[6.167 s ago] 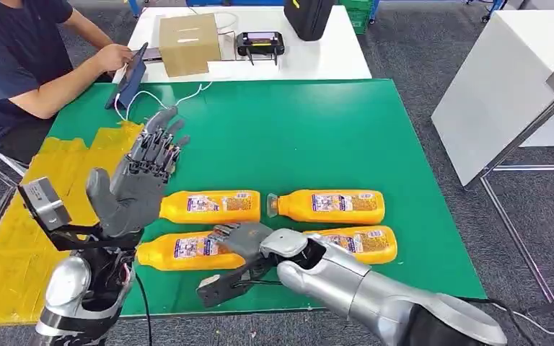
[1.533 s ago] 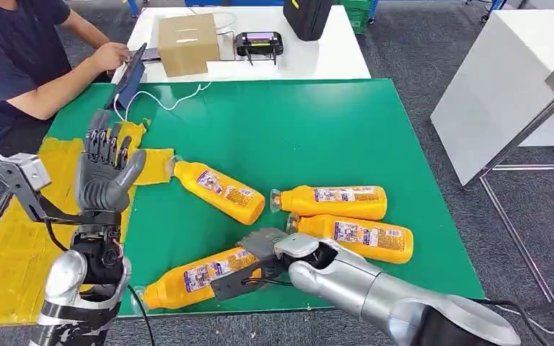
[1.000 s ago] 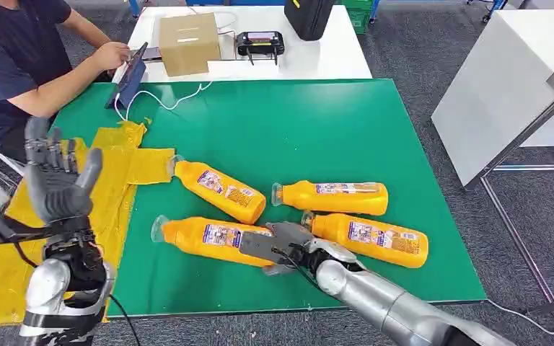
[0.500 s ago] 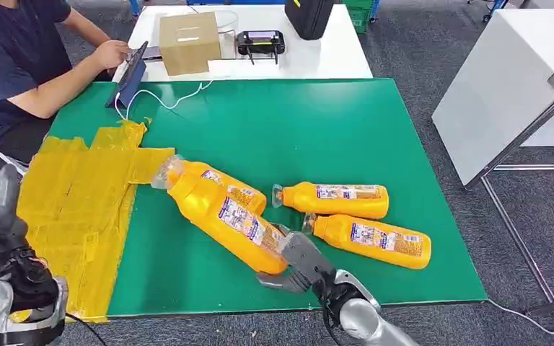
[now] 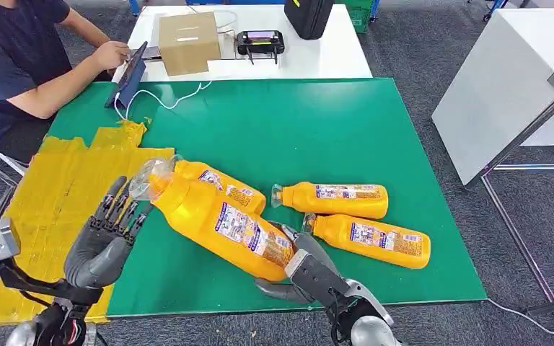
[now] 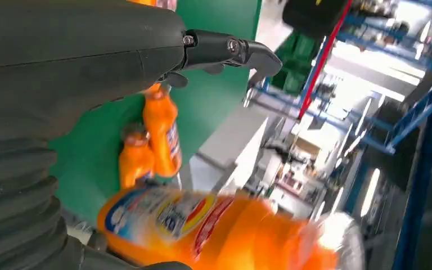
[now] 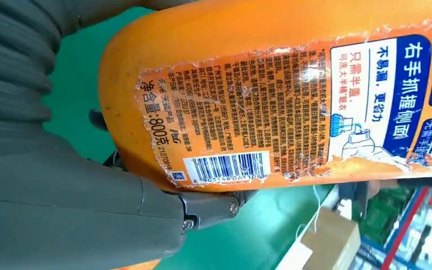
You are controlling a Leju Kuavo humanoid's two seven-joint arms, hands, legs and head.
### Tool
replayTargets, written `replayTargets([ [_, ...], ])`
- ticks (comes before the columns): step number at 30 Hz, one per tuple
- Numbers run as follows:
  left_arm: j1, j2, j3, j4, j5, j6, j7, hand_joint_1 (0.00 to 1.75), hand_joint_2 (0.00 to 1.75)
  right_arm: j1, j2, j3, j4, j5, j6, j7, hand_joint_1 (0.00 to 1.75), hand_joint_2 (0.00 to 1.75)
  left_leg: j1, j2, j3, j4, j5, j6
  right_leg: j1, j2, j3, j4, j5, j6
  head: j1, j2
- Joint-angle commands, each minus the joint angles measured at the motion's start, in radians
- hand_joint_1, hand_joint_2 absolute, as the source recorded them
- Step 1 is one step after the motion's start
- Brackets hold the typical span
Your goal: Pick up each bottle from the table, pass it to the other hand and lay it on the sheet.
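Low at the near edge of the green table (image 5: 332, 122), the right hand (image 5: 310, 277) is clamped around the base of an orange bottle (image 5: 220, 220), which slants up and leftward off the surface, clear cap toward the left hand (image 5: 104, 241). That left hand hangs with its fingers (image 5: 119, 210) spread and nothing in them, just beside the cap end, over the border between the green and the yellow sheet (image 5: 50, 209).

From the right wrist, the bottle's back label and barcode (image 7: 225, 167) show, with a finger (image 7: 214, 205) curled under its base. From the left wrist, the lifted bottle (image 6: 214, 230) appears blurred beside the grey palm, and two more bottles lie on the green beyond it.

Three bottles rest flat on the table: a tilted bottle (image 5: 220, 186) partly behind the lifted one, a middle bottle (image 5: 339, 200), and a near-right bottle (image 5: 368, 241), the last two nearly touching. Wide bare green lies behind them. At the far left corner sits a person (image 5: 14, 65) with a tablet (image 5: 131, 76) and its white cable, near the sheet's far end.
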Motion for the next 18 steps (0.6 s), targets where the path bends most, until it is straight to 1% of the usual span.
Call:
replayTargets([
  [1,0.013,0.023,-0.089,-0.026,-0.022,-0.031,-0.015,0.0,1.75,-0.055,0.009,0.011,-0.012,-0.012,0.033,0.012,1.75,1.75,0.001,0.0,0.003,0.001,-0.002,-0.001,0.0,0.005,0.003,0.001,-0.001,-0.002,0.0,0.0],
  [4,0.013,0.02,-0.094,-0.028,-0.026,-0.032,-0.017,0.0,1.75,-0.056,0.011,0.013,-0.013,-0.012,0.033,0.012,1.75,1.75,0.001,0.0,0.004,0.001,-0.002,-0.001,0.0,0.006,0.003,0.001,-0.002,-0.002,0.0,0.0],
  [5,0.013,0.02,-0.094,-0.028,-0.026,-0.032,-0.017,0.0,1.75,-0.056,0.011,0.013,-0.013,-0.012,0.033,0.012,1.75,1.75,0.0,0.001,0.001,0.0,-0.001,-0.001,0.0,0.004,0.001,0.0,0.0,-0.001,0.0,0.0],
  [7,0.011,0.014,-0.099,-0.035,-0.084,-0.037,-0.044,0.0,1.75,-0.074,0.008,0.033,-0.011,-0.011,0.049,0.022,1.75,1.75,0.001,0.001,0.003,0.001,-0.002,-0.001,0.0,0.006,0.003,0.001,-0.001,-0.002,0.0,0.0],
  [8,-0.02,0.008,-0.113,-0.036,-0.192,-0.059,-0.103,0.0,1.75,-0.158,-0.002,0.114,0.033,-0.034,0.142,0.081,1.75,1.75,0.001,0.0,0.004,0.001,-0.002,-0.001,0.0,0.005,0.004,0.0,-0.002,-0.001,0.0,0.0],
  [9,-0.033,0.004,-0.115,-0.035,-0.245,-0.06,-0.122,0.0,1.75,-0.183,-0.005,0.14,0.048,-0.058,0.169,0.089,1.75,1.75,0.001,0.0,0.005,0.001,-0.003,-0.001,0.0,0.006,0.005,0.0,-0.002,-0.002,0.0,0.0],
  [11,-0.062,0.006,-0.127,-0.027,-0.304,-0.072,-0.141,0.0,1.75,-0.235,-0.008,0.199,0.081,-0.097,0.222,0.103,1.75,1.75,0.001,0.001,0.003,0.001,-0.001,-0.001,0.0,0.005,0.003,0.0,-0.001,-0.001,0.0,0.0],
  [12,-0.074,0.002,-0.129,-0.023,-0.323,-0.077,-0.151,0.0,1.75,-0.284,0.01,0.247,0.116,-0.144,0.22,0.12,1.75,1.75,0.001,0.0,0.004,0.0,-0.001,-0.001,0.0,0.005,0.004,0.0,-0.001,-0.002,0.0,0.0],
  [13,-0.084,0.0,-0.129,-0.022,-0.348,-0.078,-0.158,0.0,1.75,-0.33,0.022,0.304,0.14,-0.167,0.194,0.132,1.75,1.75,0.001,0.0,0.005,0.001,-0.002,-0.002,0.0,0.006,0.005,0.0,-0.001,-0.002,0.0,0.0],
  [14,-0.095,0.001,-0.139,-0.015,-0.354,-0.09,-0.16,0.0,1.75,-0.367,0.037,0.345,0.162,-0.2,0.206,0.137,1.75,1.75,0.001,0.003,0.004,0.001,-0.001,-0.001,0.0,0.008,0.003,0.001,0.0,-0.002,0.0,0.0],
  [16,-0.1,0.0,-0.142,-0.009,-0.357,-0.093,-0.162,0.0,1.75,-0.38,0.051,0.359,0.172,-0.208,0.197,0.145,1.75,1.75,0.001,0.004,0.004,0.001,-0.002,-0.002,0.001,0.009,0.003,0.001,0.0,-0.002,0.001,0.0],
  [17,-0.103,0.003,-0.148,-0.005,-0.359,-0.099,-0.164,0.0,1.75,-0.394,0.048,0.381,0.171,-0.215,0.203,0.147,1.75,1.75,0.001,0.002,0.002,0.0,0.0,-0.001,0.0,0.005,0.002,0.0,0.001,-0.002,0.0,0.0],
  [18,-0.104,0.008,-0.155,0.0,-0.353,-0.109,-0.165,0.0,1.75,-0.407,0.044,0.399,0.169,-0.224,0.208,0.148,1.75,1.75,0.001,0.002,0.005,0.0,-0.001,-0.002,0.001,0.008,0.004,0.0,0.0,-0.003,0.001,0.0],
])
